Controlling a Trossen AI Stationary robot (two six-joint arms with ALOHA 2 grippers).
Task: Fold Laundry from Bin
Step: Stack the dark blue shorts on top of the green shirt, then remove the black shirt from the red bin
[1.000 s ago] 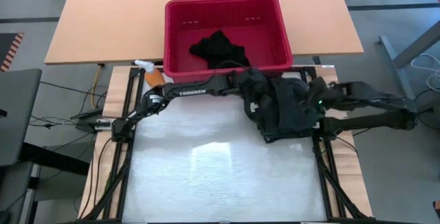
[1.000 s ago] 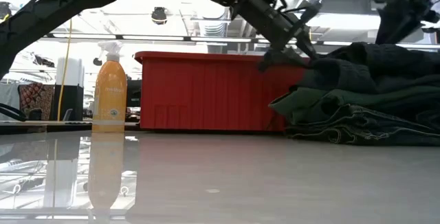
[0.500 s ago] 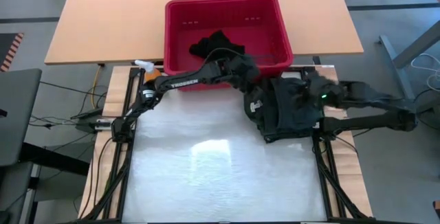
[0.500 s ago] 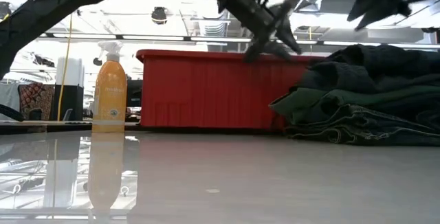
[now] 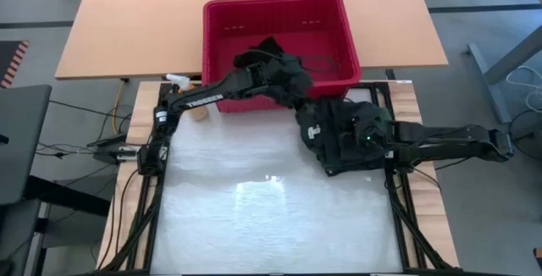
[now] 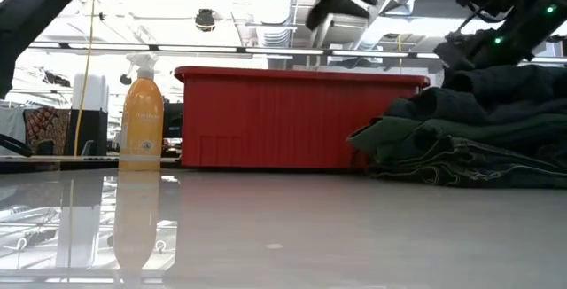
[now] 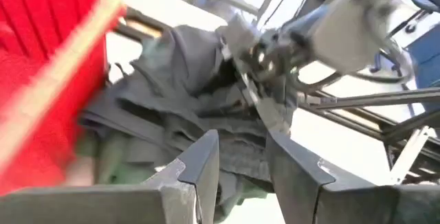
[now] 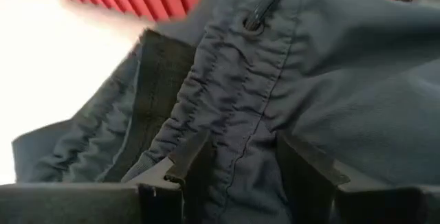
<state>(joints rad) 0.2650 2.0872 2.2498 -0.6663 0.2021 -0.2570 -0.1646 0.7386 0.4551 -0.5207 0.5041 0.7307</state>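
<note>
The red bin (image 5: pixel 275 3) stands at the table's far edge with a black piece of laundry (image 5: pixel 258 56) lying in it. A pile of dark laundry (image 5: pixel 339 149) rests on the table just right of the bin's near corner. My left gripper (image 5: pixel 303 85) hangs open above the bin's near rim with nothing between its fingers (image 7: pixel 242 141). My right gripper (image 5: pixel 345 132) is open and low over the pile. Its fingers (image 8: pixel 185 159) stand on either side of a gathered dark blue hem with a drawstring eyelet (image 8: pixel 253 25). My right gripper comes at the pile's top from the table's right, slanting down. Its open fingers straddle a gathered ridge of dark blue cloth (image 8: pixel 237 141). I cannot tell whether the fingertips touch the cloth.
An orange spray bottle (image 6: pixel 142 112) stands at the table's far left, beside the bin's left near corner. A wooden table (image 5: pixel 127 30) lies under and behind the bin. The white tabletop (image 5: pixel 262 208) spreads toward the near edge.
My left gripper has risen from the top of the pile and drawn back toward the bin, rolling a little, and hangs free of the cloth. My right gripper has come down from above and moved toward the table's left onto the pile. The pile has stayed in place.
</note>
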